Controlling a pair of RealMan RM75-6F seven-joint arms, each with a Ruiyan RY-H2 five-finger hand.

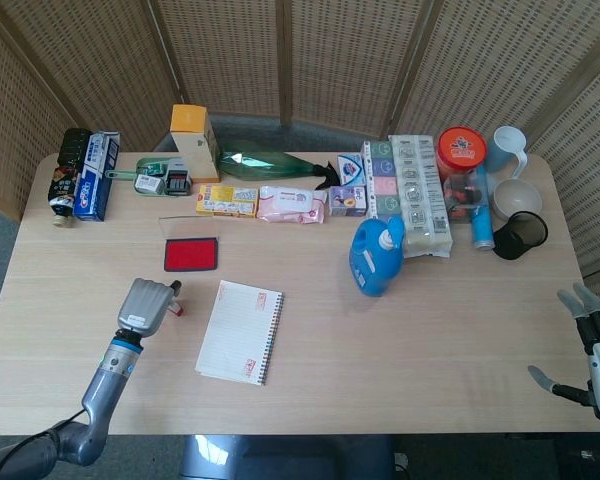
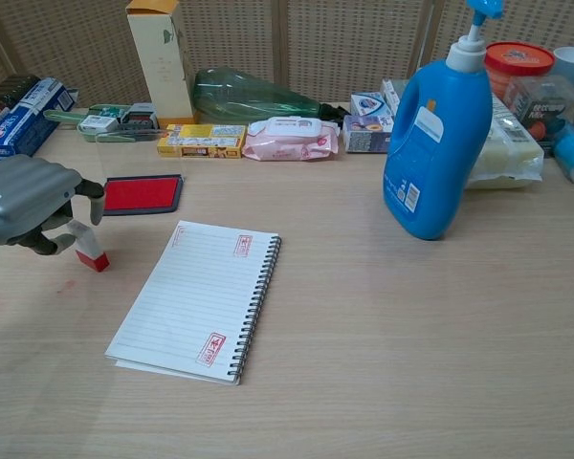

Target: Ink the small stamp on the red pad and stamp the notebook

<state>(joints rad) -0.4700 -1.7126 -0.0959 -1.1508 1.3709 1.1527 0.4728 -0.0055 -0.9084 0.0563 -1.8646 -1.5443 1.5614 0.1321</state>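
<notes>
Left hand (image 2: 24,206) low over the table (image 1: 400,340) at its left side, fingers curled round the small stamp (image 2: 86,246). Stamp tilted, white body running up into the fingers, red foot down at the table surface, just right of and below the hand in the chest view; contact with the wood cannot be told for certain. In the head view, same hand (image 1: 146,304) seen from above as a grey block, stamp (image 1: 177,306) poking out at its right edge.

Red ink pad (image 2: 140,194) lying flat, open, just beyond the hand and a little to the right, apart from the stamp. Notebook (image 2: 198,297) lying open to the right of the stamp, near it but not touching, spiral binding along its right edge, three red stamp marks on the lined page: two near the top, one near the bottom right corner.

Right hand (image 1: 590,350) at the far right edge of the table in the head view, fingers spread apart, holding nothing, well apart from pad, stamp and notebook.

Blue detergent bottle (image 2: 438,134) upright right of centre. Along the back of the table: a tall yellow-topped carton (image 2: 160,59), a green plastic bottle (image 2: 258,96) on its side, a pink pack of wipes (image 2: 291,138), a yellow box (image 2: 201,141), a blue box (image 1: 97,176) at far left, a red-lidded tub (image 1: 461,149) and a white mug (image 1: 509,148) at far right.
</notes>
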